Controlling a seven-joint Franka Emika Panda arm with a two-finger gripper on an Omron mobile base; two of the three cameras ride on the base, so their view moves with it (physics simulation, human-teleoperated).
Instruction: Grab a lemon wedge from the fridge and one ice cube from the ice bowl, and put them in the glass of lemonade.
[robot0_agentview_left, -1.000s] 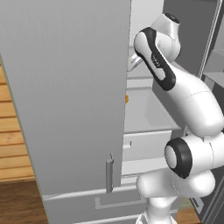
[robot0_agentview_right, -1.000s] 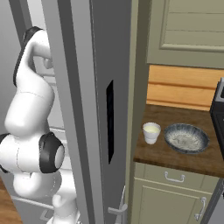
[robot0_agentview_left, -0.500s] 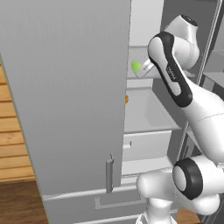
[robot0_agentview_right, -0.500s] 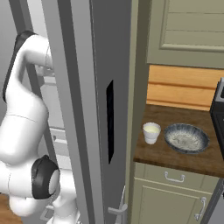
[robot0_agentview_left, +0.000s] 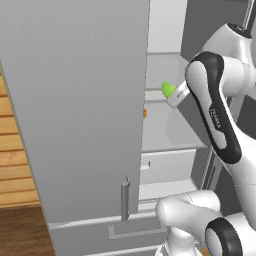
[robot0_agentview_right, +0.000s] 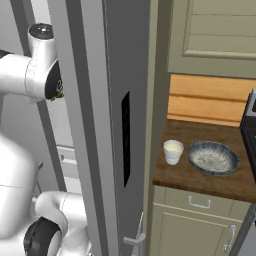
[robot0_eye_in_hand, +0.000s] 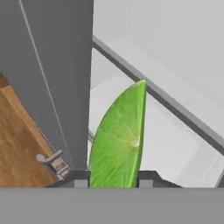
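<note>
The jaws pinch the wedge (robot0_eye_in_hand: 118, 144) upright, clear of the fridge (robot0_agentview_left: 75, 110) shelf for carrying out. The glass (robot0_agentview_right: 173, 151) waits beside the bowl (robot0_agentview_right: 213, 158) near the counter's (robot0_agentview_right: 200, 180) left edge.

Olive-green cabinets (robot0_agentview_right: 220, 30), wood backsplash (robot0_agentview_right: 205, 102), dark wood counter (robot0_agentview_right: 200, 175), wood floor (robot0_agentview_left: 22, 232), light wood wall (robot0_agentview_left: 12, 165)
</note>
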